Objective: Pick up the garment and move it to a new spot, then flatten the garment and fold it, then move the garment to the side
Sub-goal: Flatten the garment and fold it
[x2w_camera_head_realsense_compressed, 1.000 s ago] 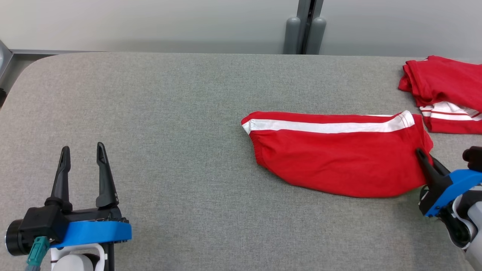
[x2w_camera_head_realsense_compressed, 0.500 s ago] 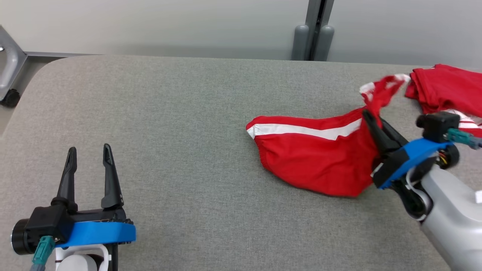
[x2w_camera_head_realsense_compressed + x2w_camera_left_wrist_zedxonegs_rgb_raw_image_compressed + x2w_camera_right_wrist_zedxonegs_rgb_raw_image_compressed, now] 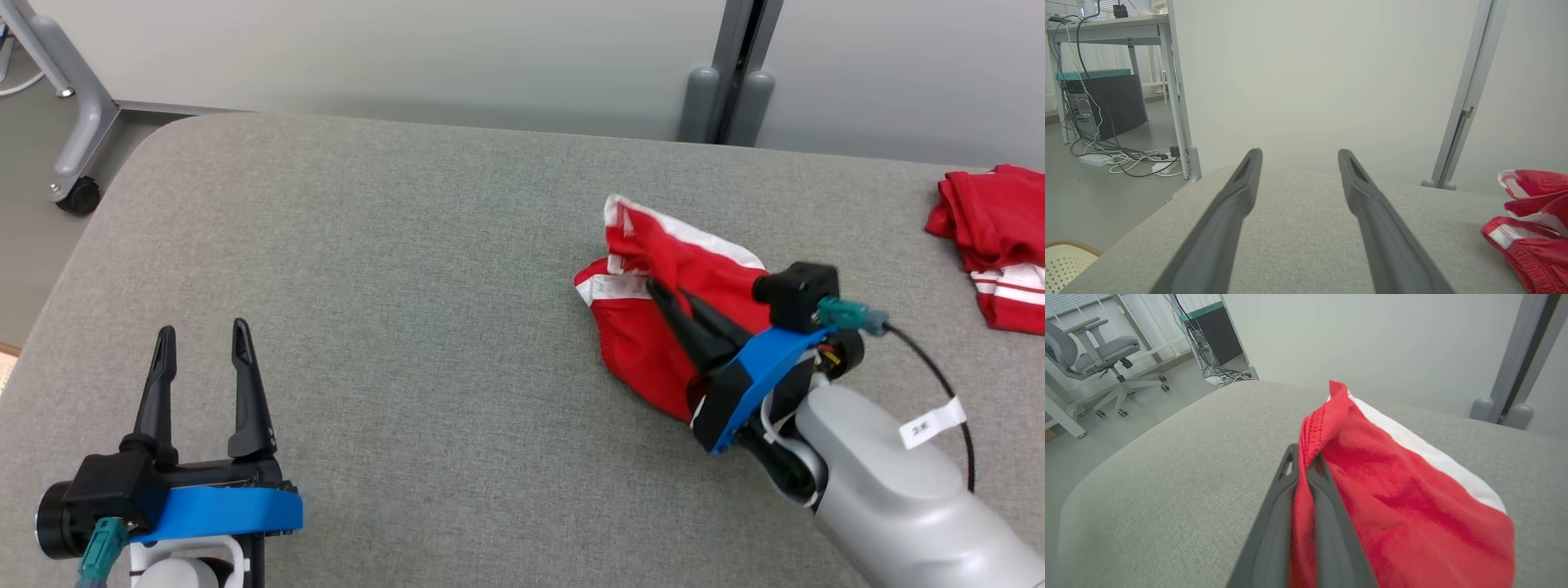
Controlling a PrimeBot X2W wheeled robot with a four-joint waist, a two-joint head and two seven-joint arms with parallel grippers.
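The garment (image 3: 645,327) is red with a white stripe, bunched up right of the table's middle. My right gripper (image 3: 665,296) is shut on its red hem, lifting part of the cloth. The right wrist view has the red fabric (image 3: 1392,498) pinched between the two fingers (image 3: 1274,506), draping to the right. My left gripper (image 3: 202,333) stands open at the lower left, well away from the garment, with nothing between its fingers. In the left wrist view the garment (image 3: 1531,228) lies at the right edge, beyond the open fingers (image 3: 1237,196).
A second red and white garment (image 3: 1000,257) lies folded at the table's far right edge. The grey fabric table (image 3: 367,245) has a rounded left corner. A wheeled metal leg (image 3: 73,131) stands beyond it. A pale wall and a grey post (image 3: 731,73) are behind.
My right gripper has dragged the garment's end up and leftward, bunching the flat garment into a heap. The head camera has turned, so the whole picture has shifted. The left gripper stays open.
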